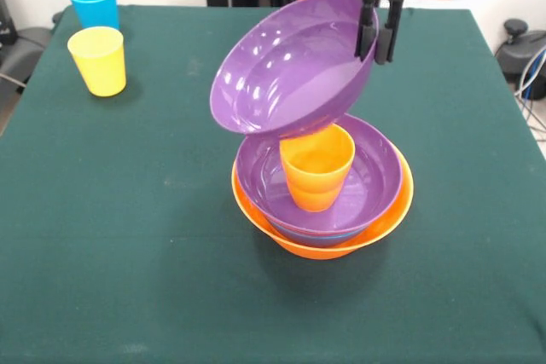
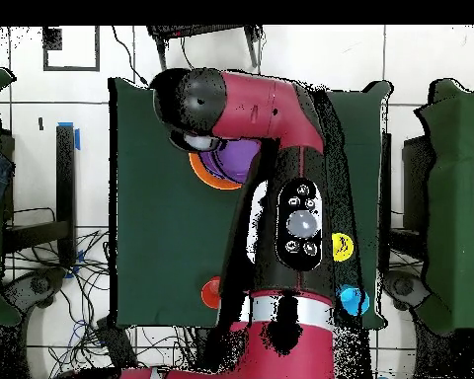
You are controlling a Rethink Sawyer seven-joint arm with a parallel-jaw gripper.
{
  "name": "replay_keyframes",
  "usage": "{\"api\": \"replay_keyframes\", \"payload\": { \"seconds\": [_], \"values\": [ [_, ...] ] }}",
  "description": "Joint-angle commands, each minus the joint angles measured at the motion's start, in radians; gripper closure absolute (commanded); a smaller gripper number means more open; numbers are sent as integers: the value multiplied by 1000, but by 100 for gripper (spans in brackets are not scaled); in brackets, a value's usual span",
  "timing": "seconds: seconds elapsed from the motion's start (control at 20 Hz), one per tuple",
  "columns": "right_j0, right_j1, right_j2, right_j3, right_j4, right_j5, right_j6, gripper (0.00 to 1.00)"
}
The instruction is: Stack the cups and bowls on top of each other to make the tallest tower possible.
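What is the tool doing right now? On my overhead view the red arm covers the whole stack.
Observer: The tool is clamped on the rim of a wide purple plastic bowl, which hangs steeply tilted above the stack.
Operator: What sits under that bowl?
Observer: A small orange plastic cup stands upright inside a second wide purple plastic bowl.
Operator: And what is the base?
Observer: The second purple bowl is nested in a large orange plastic bowl that rests on the green table.
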Motion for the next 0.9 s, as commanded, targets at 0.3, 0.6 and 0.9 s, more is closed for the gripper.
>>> {"api": "replay_keyframes", "payload": {
  "seconds": [0.3, 0.6, 0.9],
  "values": [
    [-11, 100, 112, -117, 8, 104, 0, 100],
    [-4, 89, 101, -83, 7, 84, 6, 100],
    [-8, 40, 103, 21, 16, 18, -4, 100]
  ]
}}
